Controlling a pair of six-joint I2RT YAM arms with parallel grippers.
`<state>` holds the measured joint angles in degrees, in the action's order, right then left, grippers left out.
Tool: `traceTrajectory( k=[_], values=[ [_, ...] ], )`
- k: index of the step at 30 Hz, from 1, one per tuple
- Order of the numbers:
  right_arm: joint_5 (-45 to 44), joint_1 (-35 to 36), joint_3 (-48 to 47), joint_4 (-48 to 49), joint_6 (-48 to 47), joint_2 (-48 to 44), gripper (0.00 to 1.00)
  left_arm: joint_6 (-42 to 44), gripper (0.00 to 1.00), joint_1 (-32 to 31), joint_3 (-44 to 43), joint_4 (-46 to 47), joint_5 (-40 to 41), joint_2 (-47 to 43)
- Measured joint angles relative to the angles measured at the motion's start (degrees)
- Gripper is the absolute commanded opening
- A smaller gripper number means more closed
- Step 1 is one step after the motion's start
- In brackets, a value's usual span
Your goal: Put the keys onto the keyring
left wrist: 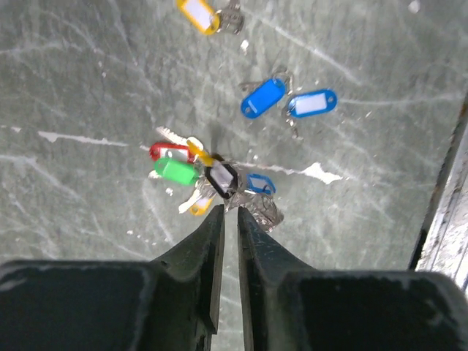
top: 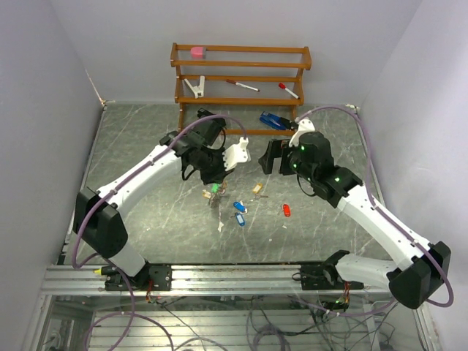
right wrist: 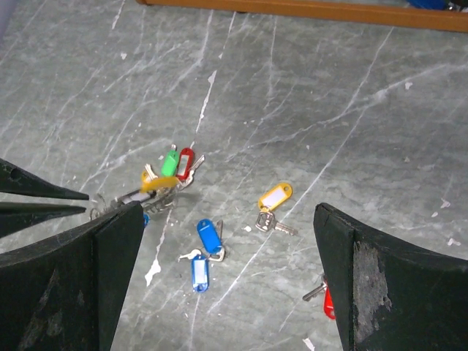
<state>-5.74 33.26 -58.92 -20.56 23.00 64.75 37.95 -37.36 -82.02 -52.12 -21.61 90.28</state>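
A bunch of keys with yellow and black tags (left wrist: 175,170) hangs together at the tips of my left gripper (left wrist: 227,209). The left gripper is shut on the metal of the bunch, where the thin keyring sits; the wire is hard to make out. The bunch also shows in the right wrist view (right wrist: 170,174) and the top view (top: 213,191). Loose on the table lie keys with yellow, blue, red and green tags. My right gripper (right wrist: 228,212) is wide open and empty, above the loose keys.
A wooden shelf (top: 241,80) stands at the back with markers, a pink block and a white clip. A blue object (top: 272,121) lies at its foot. The table's metal front rail (left wrist: 446,212) is well away from the bunch.
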Motion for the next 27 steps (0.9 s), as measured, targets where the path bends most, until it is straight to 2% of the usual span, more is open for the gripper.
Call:
traceTrajectory(
  k=[7, 17, 19, 24, 27],
  values=[
    [1.9, -0.2, -0.3, -1.2, 0.8, 2.0, 1.0, -4.2, 0.43, -1.6, -0.5, 2.6, -4.1, 1.4],
    [3.0, -0.6, -1.1, -2.5, 1.2, 5.0, 1.0, -8.6, 0.46, -0.2, -2.8, 4.5, -4.8, -1.3],
    [3.0, -0.7, -1.0, -3.1, 1.4, 5.9, 1.0, -9.9, 0.47, 3.5, -1.1, 6.8, -3.6, -4.2],
    [2.8, -1.4, 0.5, -3.1, 1.9, 6.0, 1.0, -14.0, 0.48, 18.0, 2.2, 11.3, -0.9, -8.4],
    [0.6, -2.5, 1.9, -2.9, 2.1, 5.7, 1.0, -17.0, 0.49, 23.2, 7.2, 15.6, 2.3, -11.4]
  ],
)
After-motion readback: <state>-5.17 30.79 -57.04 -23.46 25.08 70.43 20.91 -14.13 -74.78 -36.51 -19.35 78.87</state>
